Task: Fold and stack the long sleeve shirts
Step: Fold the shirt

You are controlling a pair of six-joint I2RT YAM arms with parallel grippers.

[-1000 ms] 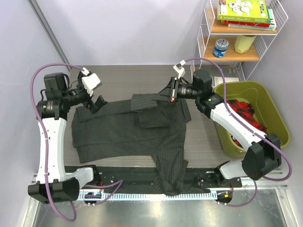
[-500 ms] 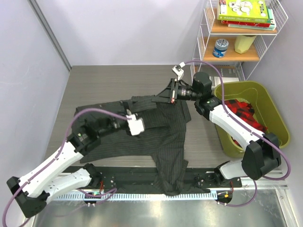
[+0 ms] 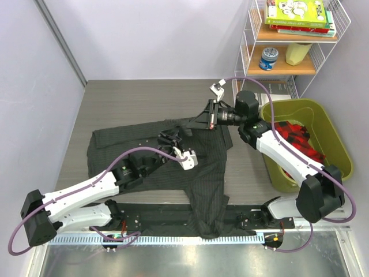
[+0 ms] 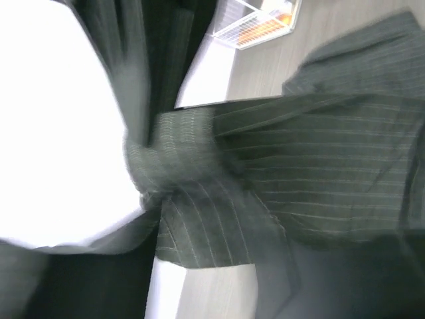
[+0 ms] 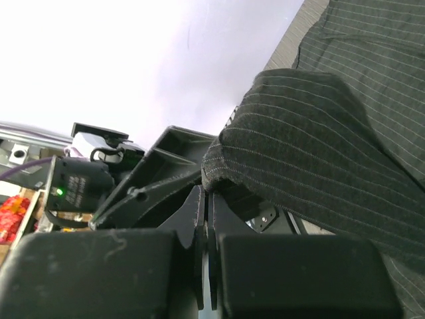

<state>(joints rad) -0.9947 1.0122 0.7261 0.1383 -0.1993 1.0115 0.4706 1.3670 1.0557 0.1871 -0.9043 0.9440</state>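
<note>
Top external: shirt (image 3: pixel 115 144) upper edge pinched in right hand (image 3: pixel 199 122).

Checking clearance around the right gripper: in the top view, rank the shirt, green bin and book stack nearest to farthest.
1. shirt, held by the right gripper.
2. green bin, to its right.
3. book stack, top shelf.

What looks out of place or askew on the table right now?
The long sleeve shirt lies crooked and rumpled; one part hangs over the table's near edge across the black rail between the arm bases. Nothing looks spilled or damaged.
</note>
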